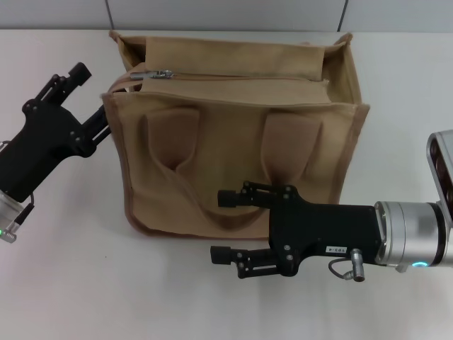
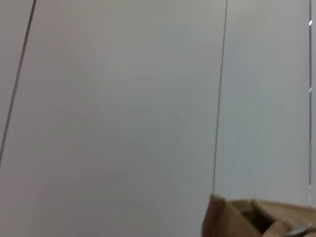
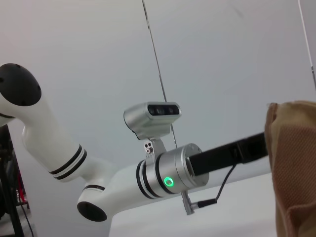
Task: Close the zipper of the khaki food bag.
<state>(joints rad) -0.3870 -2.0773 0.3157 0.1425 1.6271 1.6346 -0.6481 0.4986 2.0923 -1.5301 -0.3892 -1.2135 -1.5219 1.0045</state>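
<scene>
The boxy tan canvas food bag with darker brown edge trim (image 1: 233, 170) stands upright on the white worktop (image 1: 85, 283), its front face with one wide loop handle turned toward the robot. The long khaki-taped zipper line (image 1: 241, 76) runs along the bag's top panel, its long axis lying side to side, from the bag's left end to its right end. The small silver metal slider with its pull tab (image 1: 160, 74) sits near the left end of that line, the tab pointing toward the bag's left end. To the right of the slider the two tape edges lie close together; whether they are fully joined cannot be told.

The left black end effector (image 1: 90, 99) is at the bag's left side, close to the upper left corner and just below the level of the slider; one finger (image 1: 74, 73) points up and away from the bag's front, the other reaches toward the bag's side wall, so the fingers stand spread apart and hold nothing. In the left wrist view only a corner of the bag (image 2: 247, 217) shows against a pale wall.

The right black end effector (image 1: 221, 225) hovers in front of the bag's front face, near its lower edge, pointing toward the bag's left end. Its two fingers are spread wide, gripping nothing.
</scene>
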